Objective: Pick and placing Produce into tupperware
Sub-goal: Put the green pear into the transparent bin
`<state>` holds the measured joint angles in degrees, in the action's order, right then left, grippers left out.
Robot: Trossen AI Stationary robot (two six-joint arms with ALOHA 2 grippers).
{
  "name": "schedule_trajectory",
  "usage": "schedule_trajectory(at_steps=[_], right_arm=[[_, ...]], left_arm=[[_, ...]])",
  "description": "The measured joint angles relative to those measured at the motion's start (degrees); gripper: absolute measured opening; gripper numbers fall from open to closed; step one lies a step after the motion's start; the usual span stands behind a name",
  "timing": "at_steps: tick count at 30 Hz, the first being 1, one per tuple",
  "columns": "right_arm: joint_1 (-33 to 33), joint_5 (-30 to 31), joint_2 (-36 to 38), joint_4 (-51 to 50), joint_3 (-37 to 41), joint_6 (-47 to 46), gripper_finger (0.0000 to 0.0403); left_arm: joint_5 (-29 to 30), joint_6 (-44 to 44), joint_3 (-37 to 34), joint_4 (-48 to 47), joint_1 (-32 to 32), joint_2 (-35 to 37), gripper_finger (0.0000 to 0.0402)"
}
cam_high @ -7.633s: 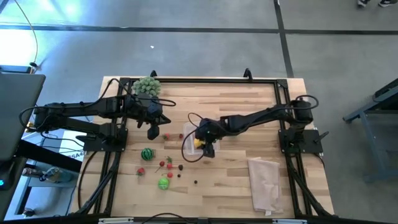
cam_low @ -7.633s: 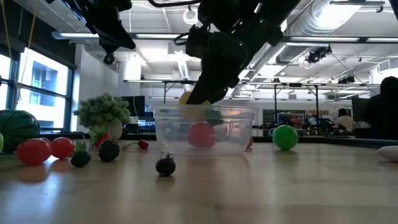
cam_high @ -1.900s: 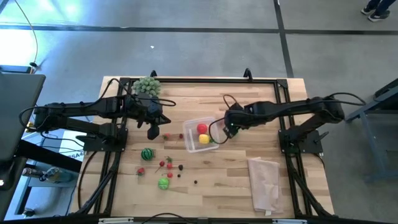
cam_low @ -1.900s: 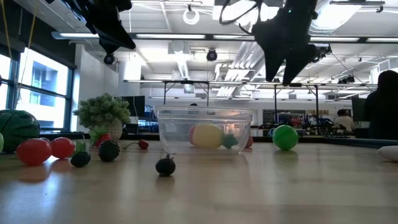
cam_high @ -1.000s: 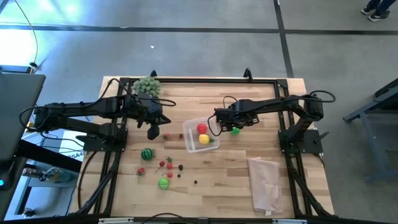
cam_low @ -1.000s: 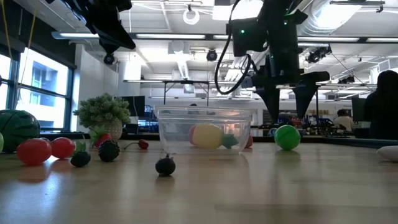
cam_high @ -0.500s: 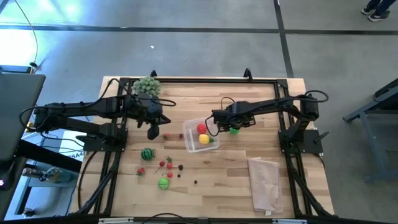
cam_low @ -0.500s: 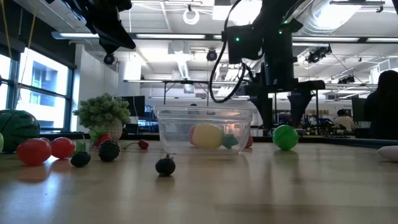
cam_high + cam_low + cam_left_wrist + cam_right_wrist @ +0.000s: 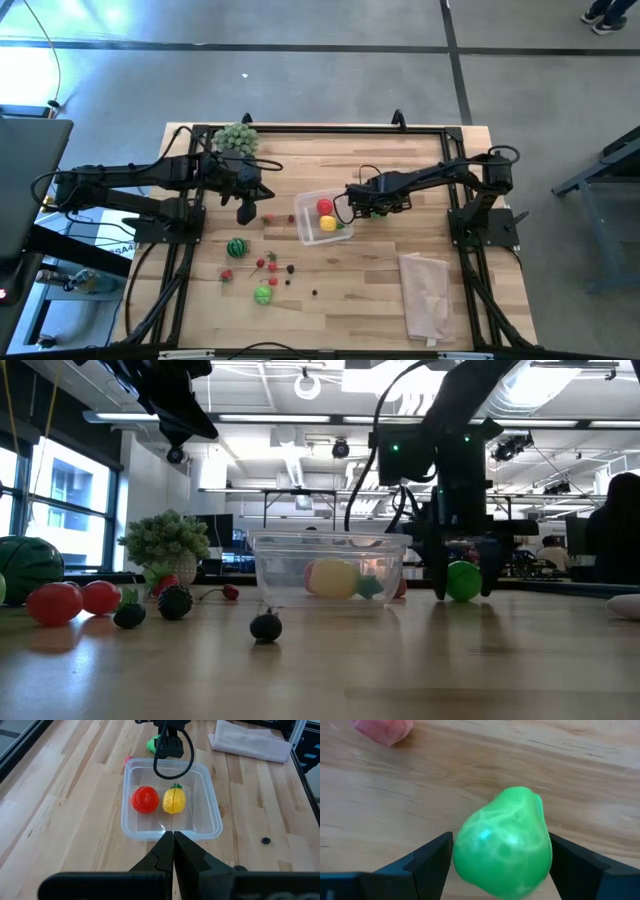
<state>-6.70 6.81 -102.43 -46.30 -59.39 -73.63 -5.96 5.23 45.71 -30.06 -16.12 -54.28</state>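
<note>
The clear tupperware [image 9: 322,216] stands mid-table with a red fruit [image 9: 145,800] and a yellow one [image 9: 174,801] inside. Just to its right a green fruit [image 9: 462,581] rests on the wood. My right gripper [image 9: 463,588] points down over it, open, one finger on each side [image 9: 427,862] of the green fruit [image 9: 505,845], fingertips near the tabletop. My left gripper [image 9: 174,845] hangs shut and holds nothing, above the table left of the tupperware [image 9: 172,800]. More produce lies at the near left: a striped green ball [image 9: 236,247], red pieces [image 9: 262,264] and a green piece [image 9: 263,294].
A bushy pale-green plant [image 9: 236,138] stands at the far left corner. A folded beige cloth [image 9: 425,295] lies at the near right. A pink piece [image 9: 382,730] lies on the wood by the tupperware's far side. A small dark berry [image 9: 265,626] sits in front of the tupperware.
My right gripper has moved across from the tupperware and down over the green fruit, staying open; its fingers now stand on either side of the fruit, close to the table. The fruit has kept its place.
</note>
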Motion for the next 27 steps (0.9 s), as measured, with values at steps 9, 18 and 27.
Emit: schedule_trajectory(at_steps=[9,18,27], right_arm=[[-0.01,2.83,0.02,1.33,0.28,0.15,0.0291],[-0.02,3.23,0.04,1.37,0.28,0.30,0.0278],[-0.02,3.23,0.04,1.91,0.28,0.12,0.0235]], left_arm=[[0.00,-0.02,0.00,0.00,0.00,0.00,0.0001],[0.00,0.00,0.00,0.00,0.01,0.00,0.0001],[0.00,-0.01,0.00,0.00,0.00,0.00,0.0001]])
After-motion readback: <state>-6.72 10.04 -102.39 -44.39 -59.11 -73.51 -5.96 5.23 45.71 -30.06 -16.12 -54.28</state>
